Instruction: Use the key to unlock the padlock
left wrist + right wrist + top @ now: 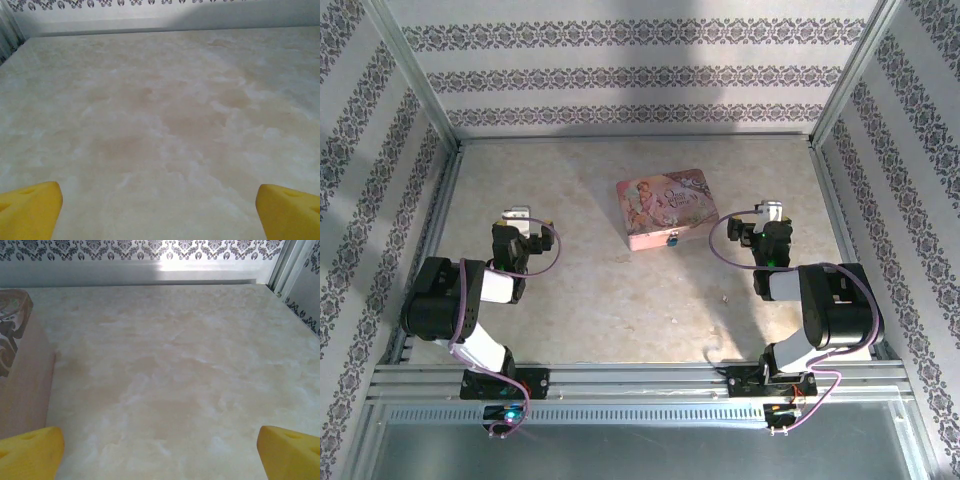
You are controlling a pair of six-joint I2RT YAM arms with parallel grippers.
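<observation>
From where I stood, the right gripper (160,455) hung released, its yellow fingertips (30,452) spread wide with only bare table (175,365) between them. The left gripper (160,212) was just as wide and held nothing either. Outward from the right gripper, to its left and a touch farther back, sat the pink tin (662,207). Its long axis ran left to right, with the right end swung a little farther back, and its edge crept into the left of the right wrist view. The padlock (672,240) sat at the middle of the tin's near side, a tiny grey speck with blue, too small for me to tell its own axis. It lay between the two arms, nearer the right one, I judged, so that arm had the shorter reach. I counted two grippers, one tin, one padlock
</observation>
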